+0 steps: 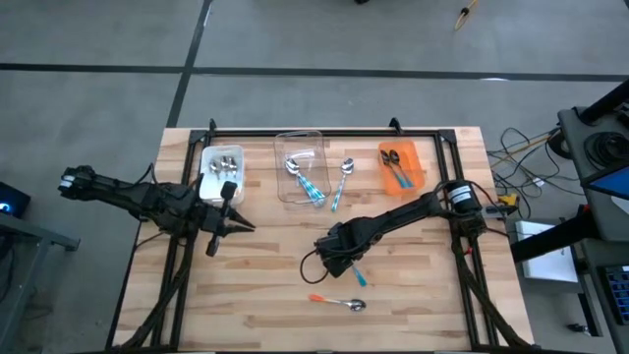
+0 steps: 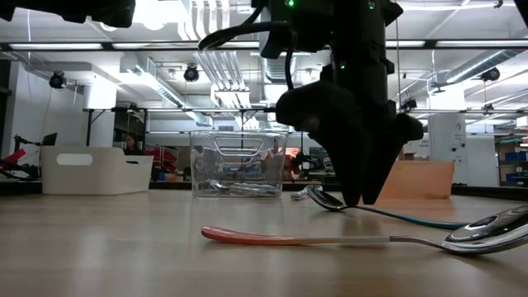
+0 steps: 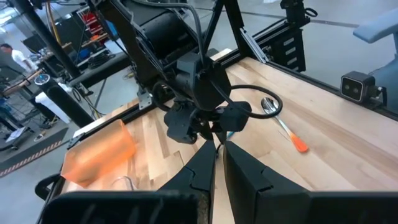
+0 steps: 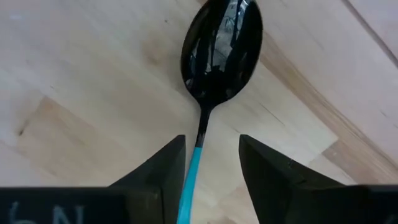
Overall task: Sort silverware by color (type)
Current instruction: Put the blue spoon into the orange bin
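Right gripper (image 4: 211, 165), lowered to the counter (image 1: 265, 295) near its middle, jaws apart and straddling the teal handle of a dark-bowled spoon (image 4: 219, 53) that lies flat on the wood; in the right wrist view the handle runs between the two fingers, nearer to one finger (image 4: 163, 168) than to the other, and whether it touches cannot be told. In the high view the same gripper (image 1: 334, 258) covers most of this spoon, only the handle end (image 1: 359, 278) showing on its near-right side. A silver spoon with an orange handle (image 1: 339, 302) lies alone nearer the front edge of the counter, apart from the gripper. Along the far side stand three bins: a white bin (image 1: 220, 171) at left holding silver pieces, a clear bin (image 1: 301, 167) in the centre containing blue-handled spoons, and an orange bin (image 1: 402, 165) at right containing teal-handled spoons. One blue-handled spoon (image 1: 342, 183) lies on the counter between the clear and orange bins. Left gripper (image 1: 234, 224), jaws together and holding nothing, is poised over the left part of the counter, just near of the white bin.
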